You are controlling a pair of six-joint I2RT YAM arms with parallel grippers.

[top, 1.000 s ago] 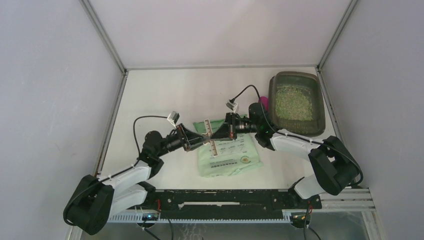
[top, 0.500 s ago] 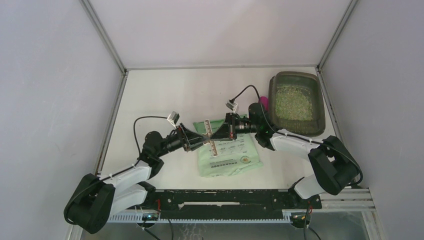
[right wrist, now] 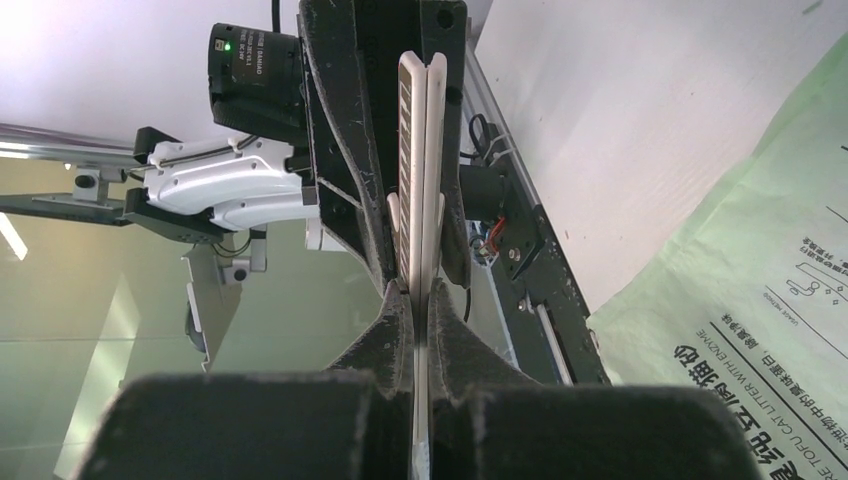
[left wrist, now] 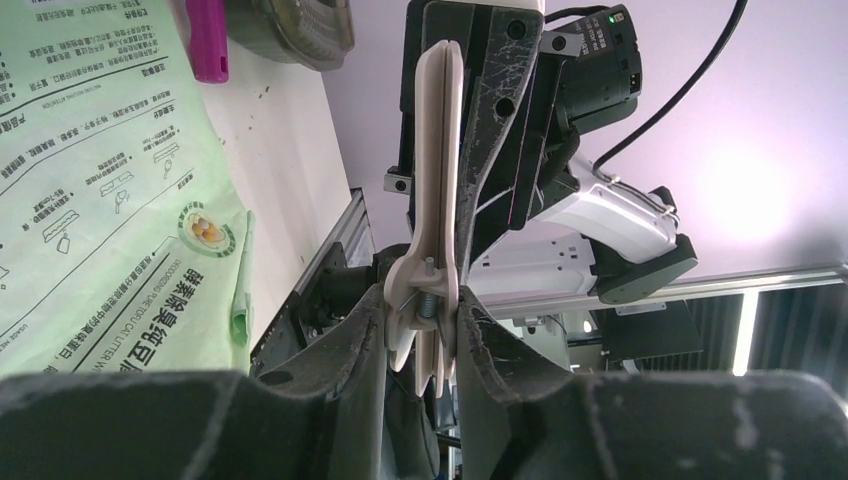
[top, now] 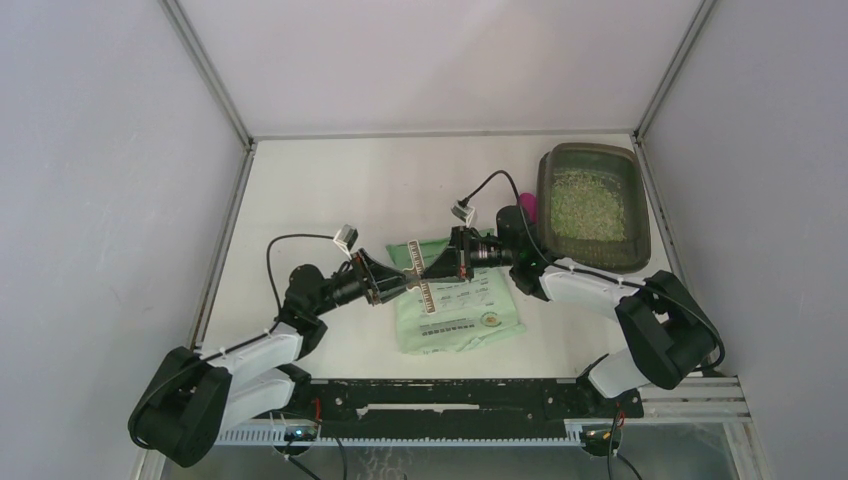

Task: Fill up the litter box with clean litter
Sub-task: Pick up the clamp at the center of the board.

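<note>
The dark litter box point(top: 593, 152) stands at the back right with clean litter point(top: 588, 205) spread inside. A white spring bag clip point(top: 421, 268) hangs between both arms above the green bag point(top: 460, 312). My left gripper point(top: 398, 281) is shut on the clip's handle end; in the left wrist view its fingers point(left wrist: 372, 330) press the handles of the clip point(left wrist: 437, 180) by the spring. My right gripper point(top: 441, 262) is shut on the other end; in the right wrist view its pads point(right wrist: 398, 320) pinch the thin blades of the clip point(right wrist: 420, 150).
A magenta scoop point(top: 528, 207) lies beside the litter box's left wall, behind the right arm. The green bag point(left wrist: 90, 180) lies flat, printed side up, at the table's middle front. Grey walls close in the table on three sides; the black rail point(top: 450, 395) runs along the near edge.
The left gripper has opened very slightly. The clip, the bag and the right arm have stayed where they were.
</note>
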